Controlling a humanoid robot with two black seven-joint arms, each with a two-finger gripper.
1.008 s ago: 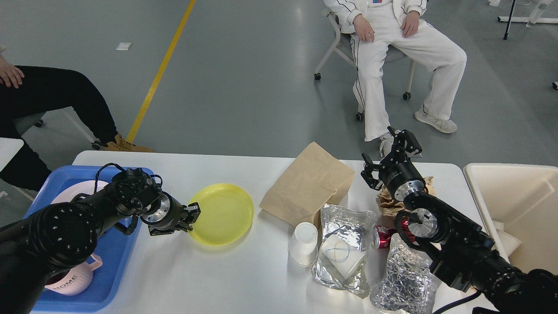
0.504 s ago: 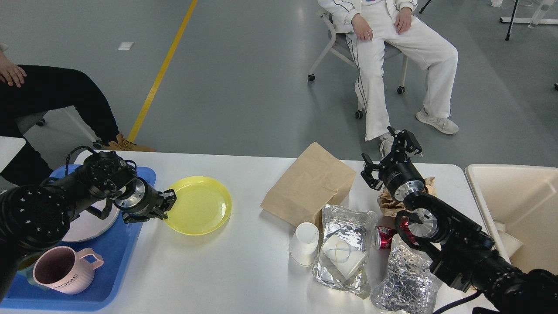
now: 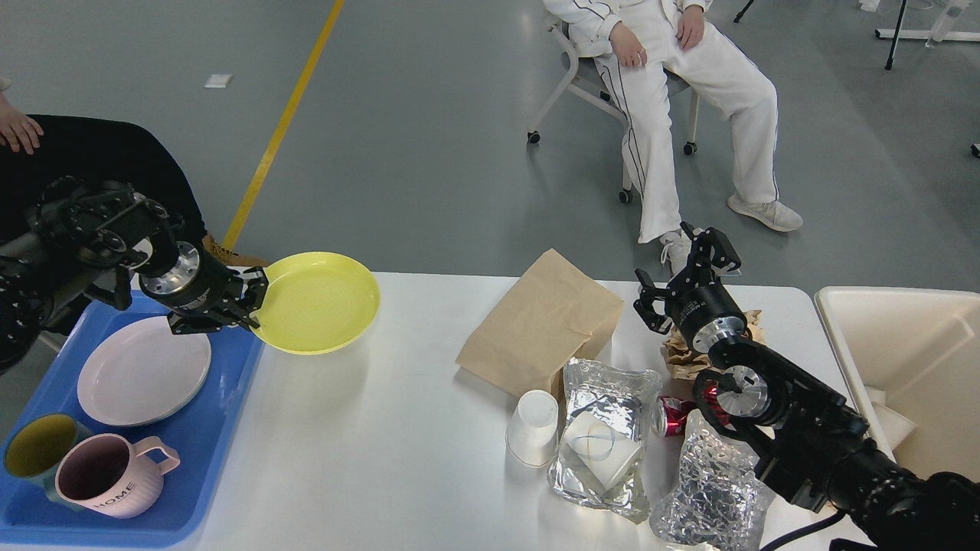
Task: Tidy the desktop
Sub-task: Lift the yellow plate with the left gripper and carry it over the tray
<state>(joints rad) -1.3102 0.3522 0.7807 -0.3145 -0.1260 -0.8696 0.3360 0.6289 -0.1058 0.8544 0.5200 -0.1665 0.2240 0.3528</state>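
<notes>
The white desktop (image 3: 367, 459) fills the lower view. My left gripper (image 3: 256, 302) is shut on the left rim of a yellow plate (image 3: 318, 302) and holds it lifted above the desktop, beside the blue tray (image 3: 222, 436). My right gripper (image 3: 685, 264) is open and empty above crumpled brown paper (image 3: 677, 356) near the far edge. On the desktop lie a brown paper bag (image 3: 543, 321), a white paper cup (image 3: 534, 425), two foil bags (image 3: 605, 436) and a red can (image 3: 674, 413).
The blue tray holds a white plate (image 3: 142, 371), a pink mug (image 3: 111, 474) and a green cup (image 3: 34, 448). A cream bin (image 3: 911, 360) stands at the right end. Two people sit beyond the table.
My left gripper has lifted the yellow plate off the desktop and carried it left and back, towards the blue tray. The right arm has not moved.
</notes>
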